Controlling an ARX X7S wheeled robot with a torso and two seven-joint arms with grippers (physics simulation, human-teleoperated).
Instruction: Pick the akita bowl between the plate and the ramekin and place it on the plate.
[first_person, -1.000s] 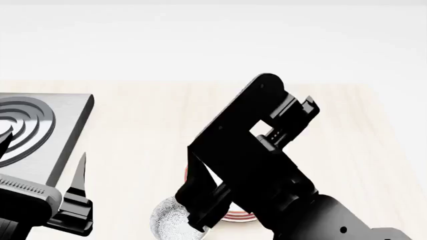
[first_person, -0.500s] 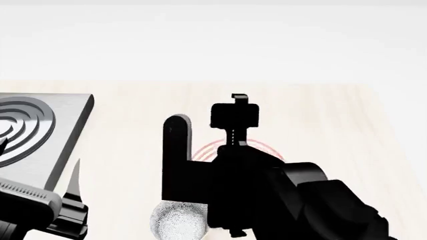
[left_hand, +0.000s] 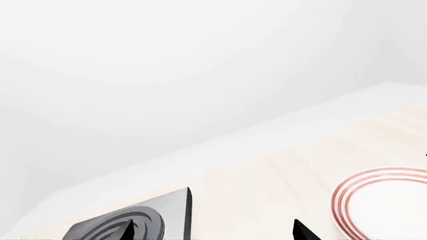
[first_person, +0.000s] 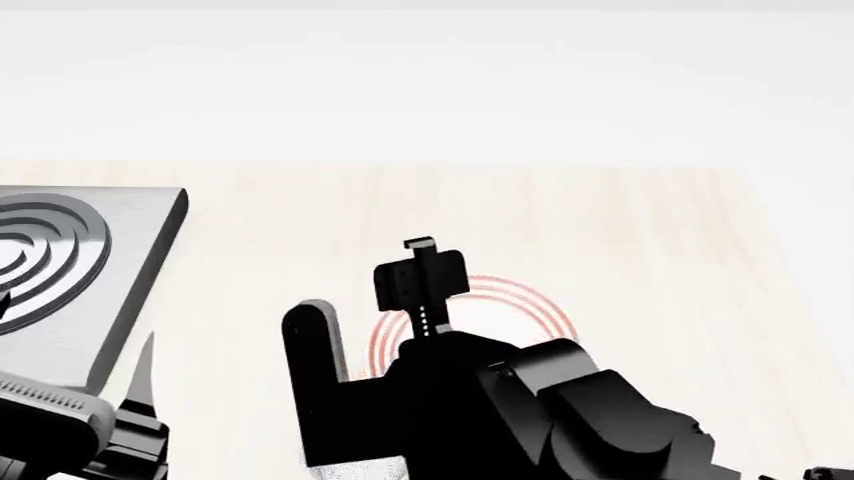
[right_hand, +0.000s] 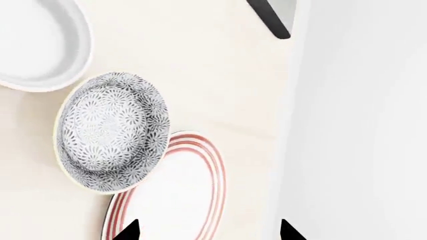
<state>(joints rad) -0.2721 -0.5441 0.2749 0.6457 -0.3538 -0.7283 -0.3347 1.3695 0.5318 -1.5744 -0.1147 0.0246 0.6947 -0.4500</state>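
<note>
The akita bowl (right_hand: 110, 132), speckled grey and white, stands upright on the table between the plain white ramekin (right_hand: 33, 45) and the red-ringed plate (right_hand: 170, 195); in the right wrist view its edge overlaps the plate's rim. My right gripper (right_hand: 209, 232) is open above the plate's edge and holds nothing. In the head view my right arm covers most of the plate (first_person: 541, 310), and only a sliver of the bowl (first_person: 358, 470) shows. My left gripper (left_hand: 215, 232) is open and empty, off to the plate's (left_hand: 387, 205) left.
A grey metal stove burner (first_person: 67, 260) with concentric rings sits at the table's left, also in the left wrist view as the burner (left_hand: 133, 222). The light wooden table (first_person: 641, 230) extends back to a white wall.
My right arm has swung down and toward the near left, uncovering the plate's far rim and covering most of the bowl. The left gripper has dropped slightly lower in view.
</note>
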